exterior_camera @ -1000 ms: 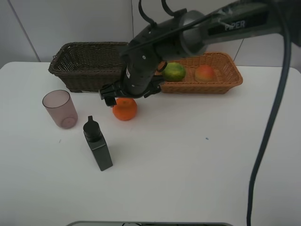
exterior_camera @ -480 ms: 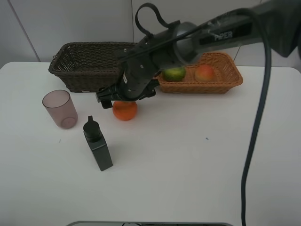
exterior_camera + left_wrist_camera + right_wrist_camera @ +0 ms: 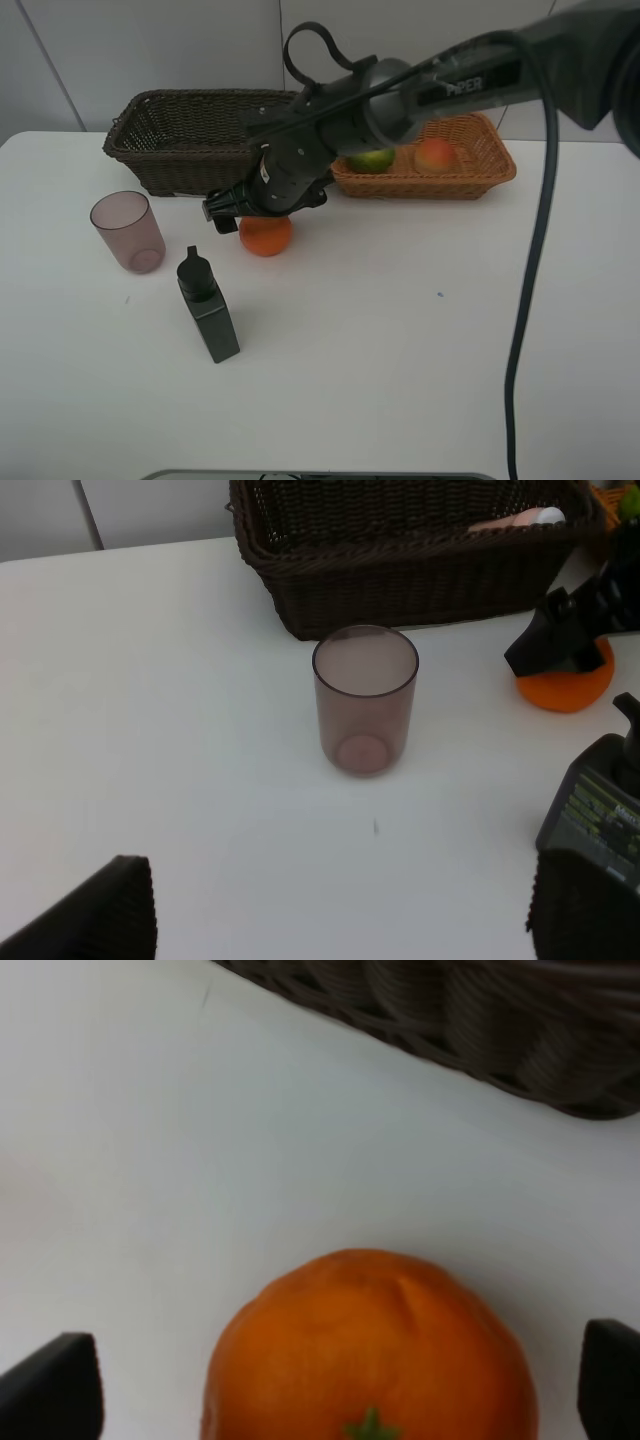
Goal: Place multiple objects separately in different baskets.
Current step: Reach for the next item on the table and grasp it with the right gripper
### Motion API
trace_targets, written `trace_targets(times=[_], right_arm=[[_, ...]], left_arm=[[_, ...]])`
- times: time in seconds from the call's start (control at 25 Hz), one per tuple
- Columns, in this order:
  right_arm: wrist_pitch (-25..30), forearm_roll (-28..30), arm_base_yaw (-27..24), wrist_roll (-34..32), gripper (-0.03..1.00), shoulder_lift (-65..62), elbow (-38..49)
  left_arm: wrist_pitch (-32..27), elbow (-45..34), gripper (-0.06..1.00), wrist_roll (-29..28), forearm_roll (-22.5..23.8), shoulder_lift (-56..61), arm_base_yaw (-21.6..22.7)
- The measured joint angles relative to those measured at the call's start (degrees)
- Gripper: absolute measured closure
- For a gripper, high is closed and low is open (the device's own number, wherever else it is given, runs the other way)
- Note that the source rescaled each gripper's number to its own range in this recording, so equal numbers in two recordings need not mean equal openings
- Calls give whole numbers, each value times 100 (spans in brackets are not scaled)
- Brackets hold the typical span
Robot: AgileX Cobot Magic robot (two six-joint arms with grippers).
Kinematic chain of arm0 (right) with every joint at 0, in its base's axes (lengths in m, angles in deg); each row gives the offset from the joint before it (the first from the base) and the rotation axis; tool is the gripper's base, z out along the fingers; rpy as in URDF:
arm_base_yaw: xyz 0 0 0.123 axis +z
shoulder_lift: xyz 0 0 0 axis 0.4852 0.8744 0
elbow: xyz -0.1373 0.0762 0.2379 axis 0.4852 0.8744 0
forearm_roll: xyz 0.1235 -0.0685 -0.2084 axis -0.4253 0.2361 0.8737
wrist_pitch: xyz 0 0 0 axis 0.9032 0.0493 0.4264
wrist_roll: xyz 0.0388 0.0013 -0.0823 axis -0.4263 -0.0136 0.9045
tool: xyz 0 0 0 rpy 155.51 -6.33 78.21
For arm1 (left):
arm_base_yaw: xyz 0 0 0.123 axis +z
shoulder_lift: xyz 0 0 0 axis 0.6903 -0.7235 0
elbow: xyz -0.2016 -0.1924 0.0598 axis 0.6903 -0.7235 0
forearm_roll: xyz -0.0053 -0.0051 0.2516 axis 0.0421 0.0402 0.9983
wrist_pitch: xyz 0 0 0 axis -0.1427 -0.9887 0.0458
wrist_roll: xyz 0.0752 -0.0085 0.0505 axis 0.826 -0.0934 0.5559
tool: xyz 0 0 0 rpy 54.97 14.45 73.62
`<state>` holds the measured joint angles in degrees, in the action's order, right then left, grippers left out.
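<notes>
Your right gripper (image 3: 250, 215) hangs with its jaws spread wide, one on each side of the orange (image 3: 266, 236), which sits on the white table (image 3: 420, 340) directly under the hand. Neither finger touches the fruit. Just past the fingertips runs the wall of the dark brown basket (image 3: 170, 165), with the slim pink bottle (image 3: 510, 520) lying inside. Behind the hand, partly hidden by the arm, the light tan basket (image 3: 470, 185) holds the green fruit (image 3: 372, 160) and the peach (image 3: 435, 155). Your left gripper (image 3: 335, 920) is also spread and holds nothing. The pinkish cup (image 3: 128, 231) stands upright ahead of it, and the black bottle (image 3: 207, 305) stands beside one of its fingers, between that hand and the orange.
</notes>
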<state>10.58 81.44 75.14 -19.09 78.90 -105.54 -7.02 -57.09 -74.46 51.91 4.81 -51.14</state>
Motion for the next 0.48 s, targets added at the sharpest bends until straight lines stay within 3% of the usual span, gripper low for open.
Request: trace_targets(times=[0.48], right_arm=[[-144,77,-66,-7,-3,180,0]], left_arm=[[0,0,-2,0,0,0,0]])
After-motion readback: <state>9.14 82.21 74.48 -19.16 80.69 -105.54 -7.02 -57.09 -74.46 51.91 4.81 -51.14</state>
